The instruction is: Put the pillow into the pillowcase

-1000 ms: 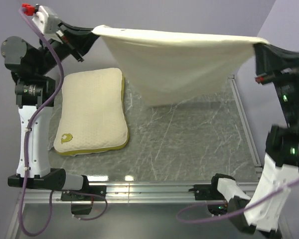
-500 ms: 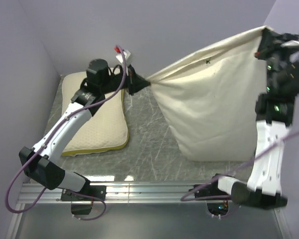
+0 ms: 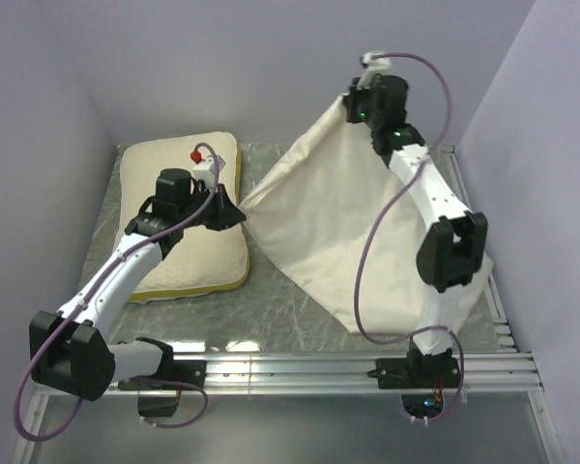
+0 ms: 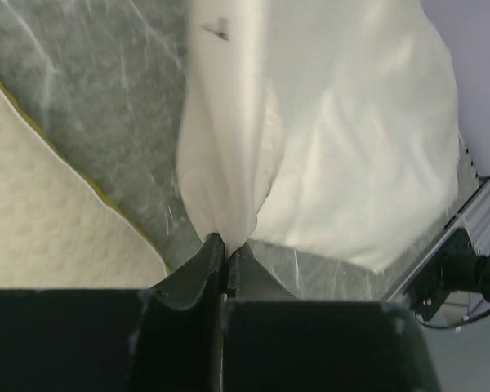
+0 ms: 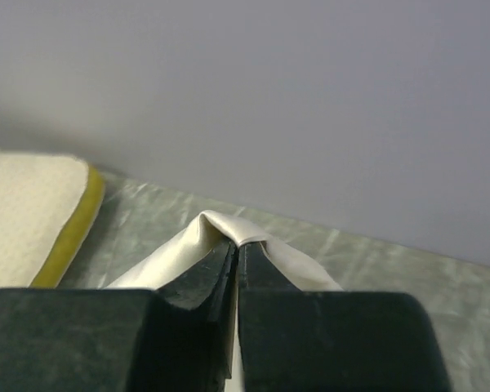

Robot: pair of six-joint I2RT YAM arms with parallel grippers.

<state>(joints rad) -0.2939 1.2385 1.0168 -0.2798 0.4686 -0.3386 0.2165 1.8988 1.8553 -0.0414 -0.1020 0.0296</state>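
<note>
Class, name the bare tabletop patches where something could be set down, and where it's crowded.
Bare: the near wedge of table between pillow, pillowcase and front rail; a smaller far wedge by the wall. Crowded: mid-gap, at the left gripper.

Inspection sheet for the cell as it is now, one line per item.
Surface: grey marbled table, bare between the pillow and the near rail.
Job's things: pillow lies flat at the left, outside the pillowcase. The pillowcase is held up by two corners and its lower part rests on the table.
Clutter: nothing seen.
Grippers: left gripper has its fingers shut on a pillowcase corner. Right gripper has its fingers shut on the raised corner near the back wall.
Cables: purple cables loop along both arms, and none touches the fabric.
Surroundings: plain lavender walls and a metal rail at the near edge.
</note>
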